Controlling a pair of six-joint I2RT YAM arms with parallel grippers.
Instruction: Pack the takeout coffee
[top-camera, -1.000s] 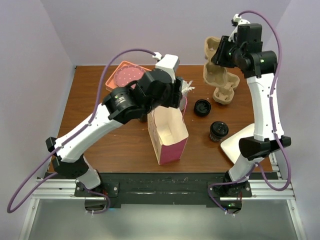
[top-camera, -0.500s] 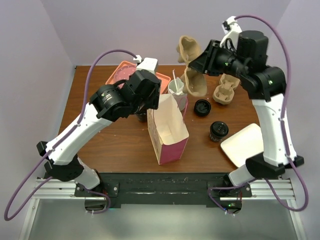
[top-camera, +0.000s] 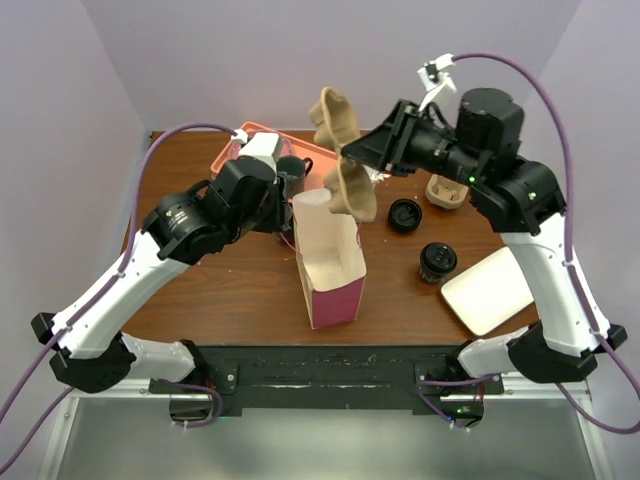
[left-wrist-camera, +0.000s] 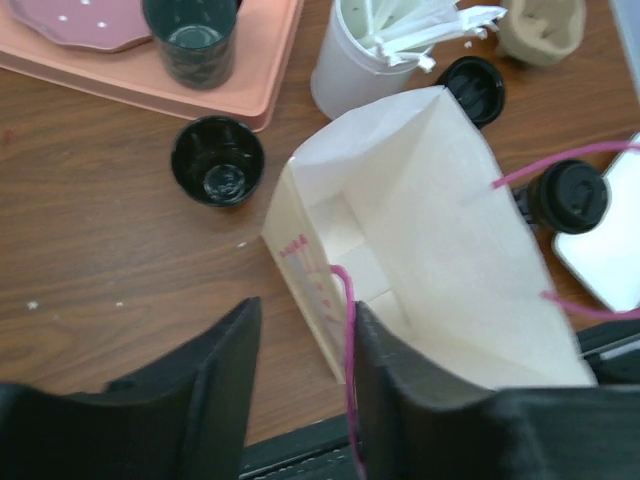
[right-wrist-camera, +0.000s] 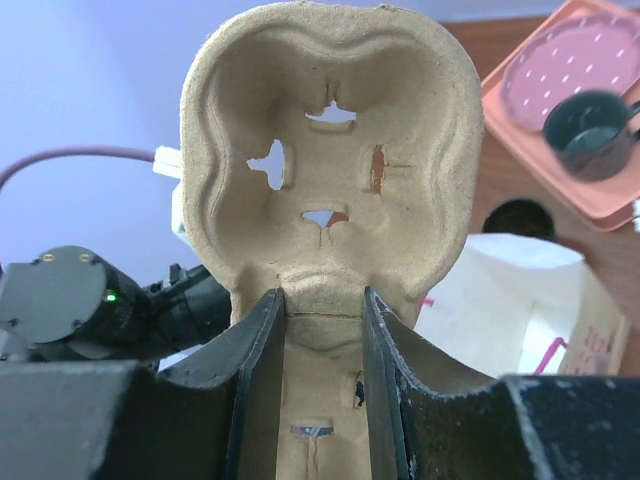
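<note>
At the middle of the table (top-camera: 230, 295) stands a paper bag (top-camera: 335, 285), its left string handle between the left gripper's (left-wrist-camera: 305, 325) parted jaws, which do not clamp it. Above the bag, the right gripper (right-wrist-camera: 320, 310) pinches a pulp cup carrier (right-wrist-camera: 325, 150). Right of the bag, beside a white plate (top-camera: 490, 290), stands the lidded takeout coffee (top-camera: 438, 262).

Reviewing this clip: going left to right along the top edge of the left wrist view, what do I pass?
pink dotted plate → dark mug → white cup holding white sticks → round black piece, lid or cup unclear → cardboard cup carrier. The paper bag spans too much to place.
</note>
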